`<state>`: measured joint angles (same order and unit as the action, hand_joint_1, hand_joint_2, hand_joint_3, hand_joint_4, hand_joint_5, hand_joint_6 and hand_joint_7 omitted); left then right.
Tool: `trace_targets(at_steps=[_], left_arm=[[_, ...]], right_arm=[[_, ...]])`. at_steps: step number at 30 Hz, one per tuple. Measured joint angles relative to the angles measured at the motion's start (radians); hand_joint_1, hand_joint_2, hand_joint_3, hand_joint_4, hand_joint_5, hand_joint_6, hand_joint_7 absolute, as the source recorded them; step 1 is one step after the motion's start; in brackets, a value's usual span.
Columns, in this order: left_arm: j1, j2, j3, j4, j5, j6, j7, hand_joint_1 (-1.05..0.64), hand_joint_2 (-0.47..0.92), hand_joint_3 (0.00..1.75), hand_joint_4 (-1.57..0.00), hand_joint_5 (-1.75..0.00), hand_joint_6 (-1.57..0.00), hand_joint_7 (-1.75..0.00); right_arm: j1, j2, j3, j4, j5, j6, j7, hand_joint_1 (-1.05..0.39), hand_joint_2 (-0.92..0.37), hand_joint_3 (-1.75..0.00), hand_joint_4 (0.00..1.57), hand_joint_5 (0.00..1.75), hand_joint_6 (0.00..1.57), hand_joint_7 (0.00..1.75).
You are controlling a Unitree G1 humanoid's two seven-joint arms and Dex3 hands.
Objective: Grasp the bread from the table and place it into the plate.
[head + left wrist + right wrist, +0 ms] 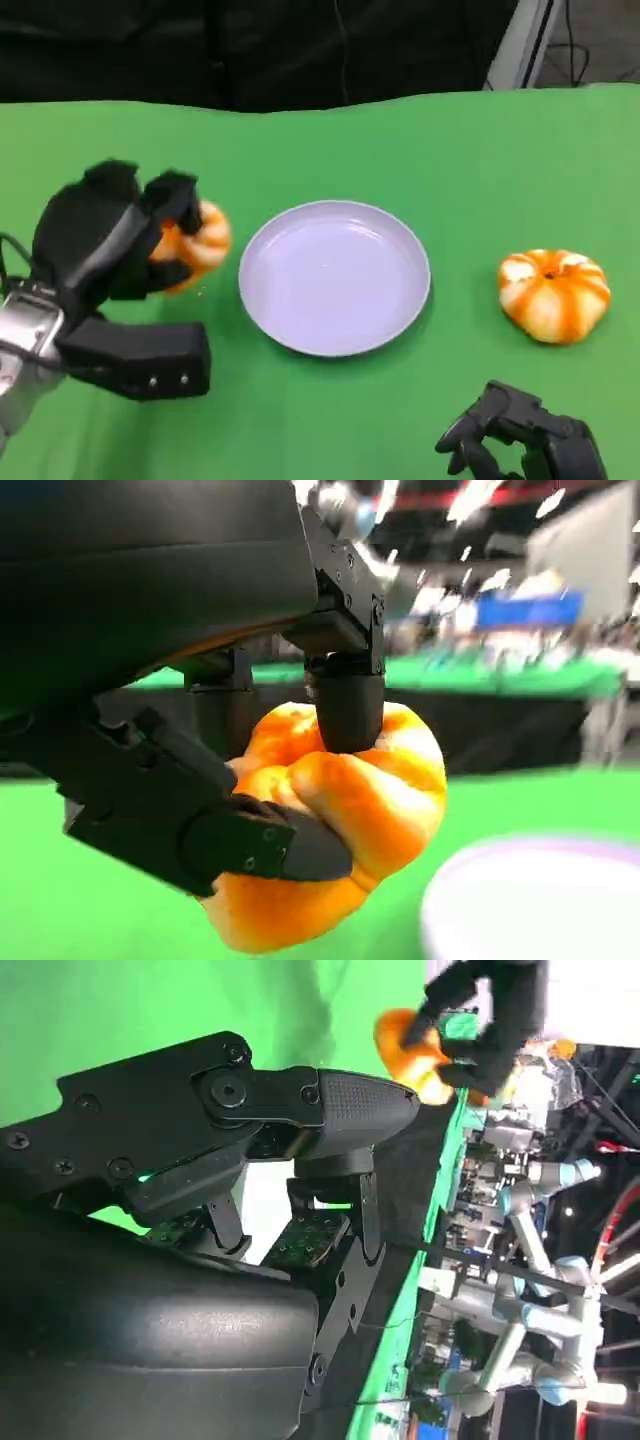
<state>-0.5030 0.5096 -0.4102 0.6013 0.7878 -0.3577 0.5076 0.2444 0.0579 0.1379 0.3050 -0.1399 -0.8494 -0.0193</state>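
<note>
Black fingers (345, 705) of the left hand (120, 235) were closed around the bread (198, 240), an orange and cream roll with pumpkin-like ribs. In the left wrist view one finger pressed onto the top of the bread (330, 830) and another hooked under its near side, so the roll was pinched firmly between them. There the bread appeared lifted off the green table (470, 160), with the cloth visible below it. In the head view the held bread sat at the left of the scene, just beside the left rim of the plate (335, 278) but not over it.

White and round, the plate lay near the middle of the table with nothing in it. Its blurred edge (540, 900) showed low and to the right of the bread in the left wrist view.

A second orange-striped roll (554, 294) rested on the cloth well to the right of the plate, apart from both hands.

At the near right edge the right hand (520, 440) hovered low with its fingers curled inward, gripping nothing.
</note>
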Motion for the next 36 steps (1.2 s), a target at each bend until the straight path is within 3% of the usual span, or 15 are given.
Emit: trace_targets(at_steps=[15,17,21,24,36], left_arm=[[0.030,0.001,0.019,-0.028,0.003,0.017,-0.035,-0.13,0.43,1.10,-0.85,-1.75,-0.65,-1.75],[0.031,-0.007,0.022,-0.043,-0.012,0.023,-0.057,-0.16,0.39,1.26,-0.96,-1.75,-0.73,-1.74],[0.029,-0.125,0.038,-0.191,-0.115,0.034,-0.164,-0.16,0.36,1.29,-0.96,-1.75,-0.74,-1.73],[0.001,-0.182,0.038,-0.203,-0.131,0.045,-0.215,-0.15,0.36,1.29,-0.98,-1.75,-0.75,-1.74],[-0.042,-0.302,0.007,-0.081,-0.128,0.056,-0.274,-0.17,0.42,1.29,-0.98,-1.75,-0.76,-1.75]], right_arm=[[0.002,0.000,-0.001,0.000,0.000,0.000,0.000,-0.68,-0.92,-0.45,0.80,1.58,0.86,1.24],[0.003,0.000,-0.001,0.000,0.000,0.000,0.000,-0.68,-0.92,-0.46,0.80,1.57,0.87,1.24],[-0.003,0.003,0.002,0.000,-0.001,0.001,0.001,-0.68,-0.92,-0.46,0.80,1.57,0.87,1.24],[0.005,0.006,0.001,-0.001,0.003,0.001,0.001,-0.68,-0.92,-0.45,0.81,1.57,0.87,1.23],[0.012,0.006,0.002,-0.006,0.006,0.003,0.001,-0.69,-0.92,-0.44,0.82,1.55,0.88,1.21]])
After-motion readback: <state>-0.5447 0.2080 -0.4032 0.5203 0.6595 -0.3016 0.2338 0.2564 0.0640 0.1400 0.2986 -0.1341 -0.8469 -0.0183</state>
